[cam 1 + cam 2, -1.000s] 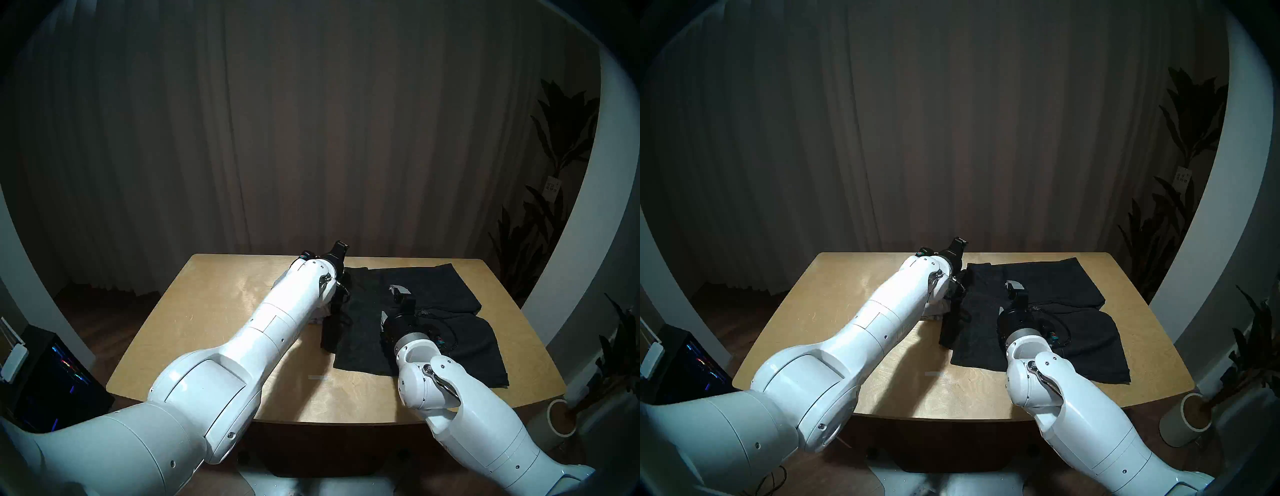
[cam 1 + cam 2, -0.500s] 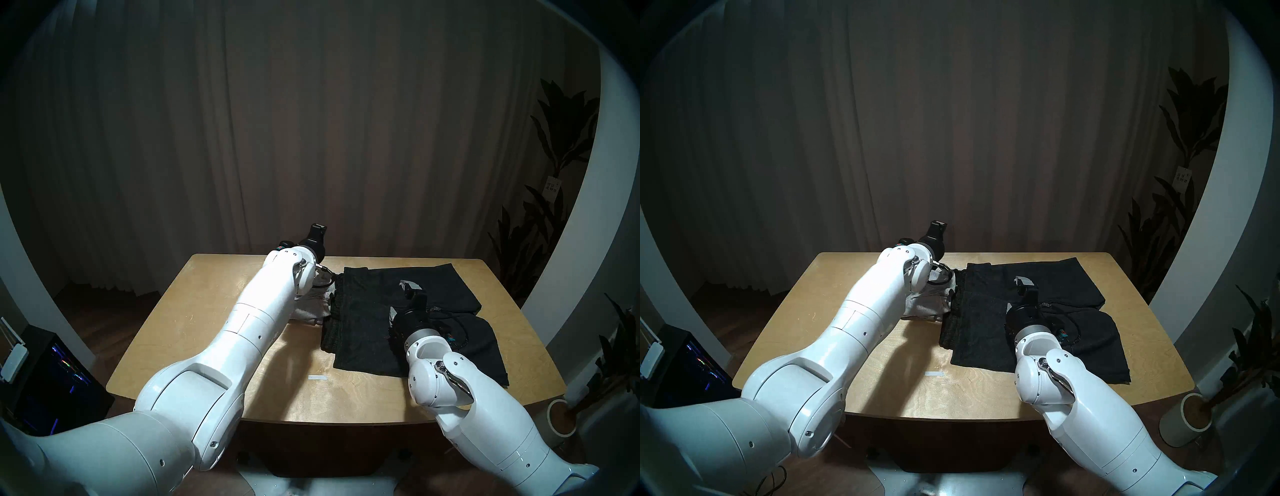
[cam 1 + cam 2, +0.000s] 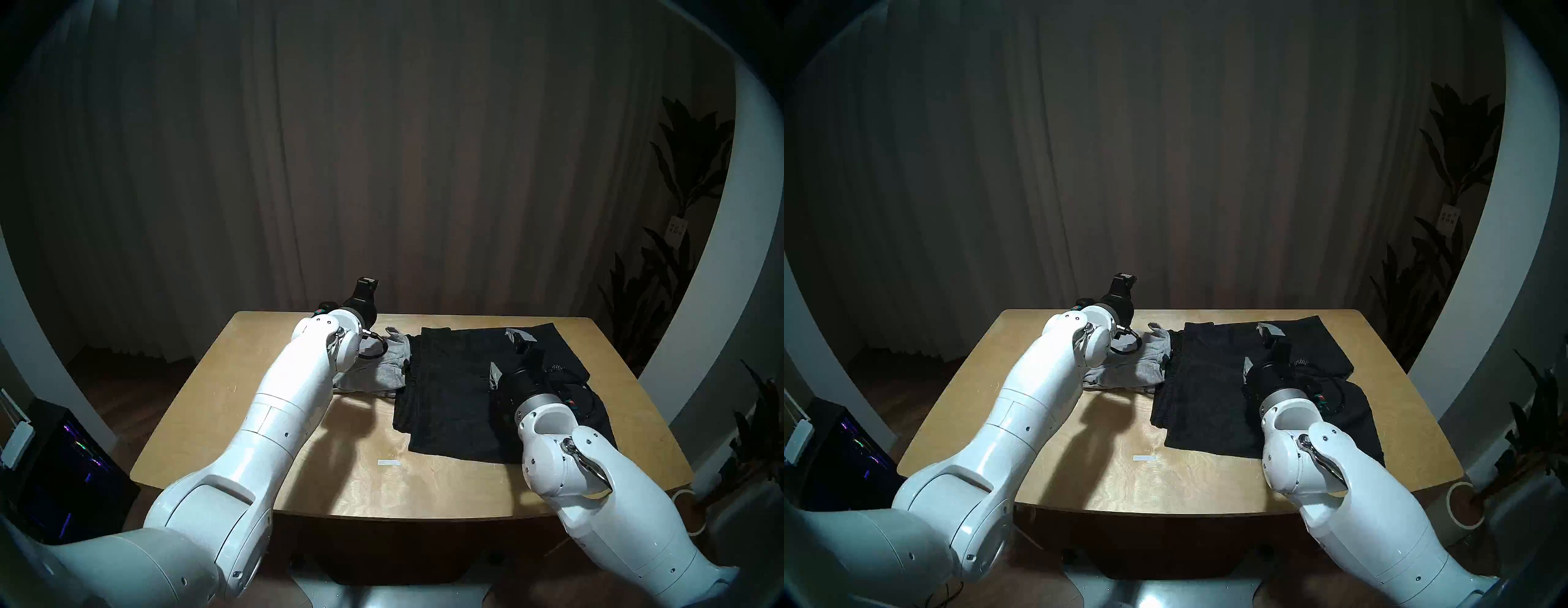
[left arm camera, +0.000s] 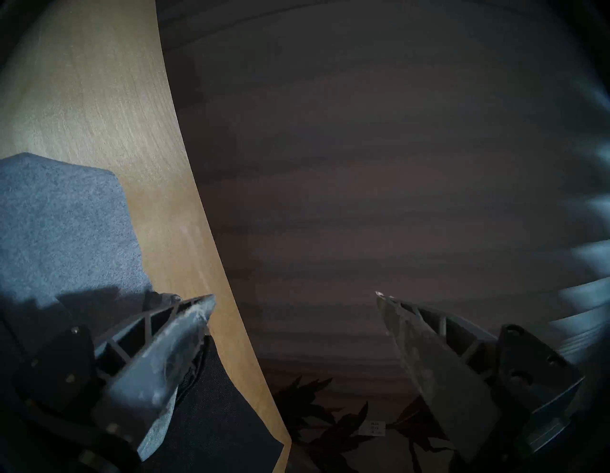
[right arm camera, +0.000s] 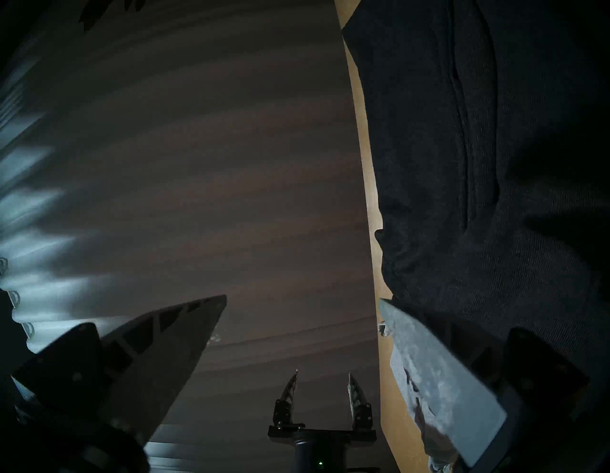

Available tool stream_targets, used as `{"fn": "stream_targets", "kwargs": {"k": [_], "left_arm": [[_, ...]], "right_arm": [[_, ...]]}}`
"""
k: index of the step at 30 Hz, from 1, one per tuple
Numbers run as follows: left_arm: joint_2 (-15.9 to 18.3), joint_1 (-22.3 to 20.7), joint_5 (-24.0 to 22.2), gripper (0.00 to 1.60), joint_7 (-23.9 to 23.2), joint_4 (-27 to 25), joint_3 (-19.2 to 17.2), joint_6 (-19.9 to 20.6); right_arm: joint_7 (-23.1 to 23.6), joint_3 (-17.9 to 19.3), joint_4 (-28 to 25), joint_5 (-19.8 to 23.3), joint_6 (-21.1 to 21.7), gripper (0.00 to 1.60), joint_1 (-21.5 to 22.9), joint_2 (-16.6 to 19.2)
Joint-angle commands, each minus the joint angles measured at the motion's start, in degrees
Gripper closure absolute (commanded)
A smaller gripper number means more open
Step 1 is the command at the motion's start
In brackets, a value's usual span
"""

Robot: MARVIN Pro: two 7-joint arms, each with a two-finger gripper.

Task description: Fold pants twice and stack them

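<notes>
black shorts (image 3: 466, 395) lie spread flat on the right of the surface (image 3: 206, 377), laid out for folding; grey shorts (image 3: 373, 369) lie bunched against their left edge. left gripper (image 4: 295, 299) and right gripper (image 5: 302, 304) hover wide apart, empty.

Both white arms reached forward from the robot's shoulders. The left arm (image 3: 288, 407) stretched farther out, its left gripper (image 4: 295, 297) held nearly level with the fingers (image 4: 171, 346) spread wide and empty. The right arm (image 3: 594, 501) bent nearer the body, its right gripper (image 5: 302, 300) likewise level, wide apart, holding nothing.
</notes>
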Motion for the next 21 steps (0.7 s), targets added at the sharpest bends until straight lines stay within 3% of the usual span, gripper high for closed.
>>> {"fn": "stream_targets", "kwargs": {"k": [1, 10, 21], "left_arm": [[2.0, 2.3, -1.0, 0.00, -1.1, -6.1, -1.2, 1.2], [4.8, 8.9, -2.9, 0.00, -0.3, -13.5, -2.5, 2.7], [8.2, 15.2, -3.7, 0.00, -2.6, -20.6, -3.7, 4.8]], "right_arm": [[0.3, 3.5, -3.8, 0.7, 0.6, 0.00, -2.6, 3.5], [-0.2, 7.4, -5.4, 2.7, 1.5, 0.00, -6.0, 6.3], [-0.3, 11.1, -8.1, 5.1, 4.7, 0.00, -10.1, 9.9]]}}
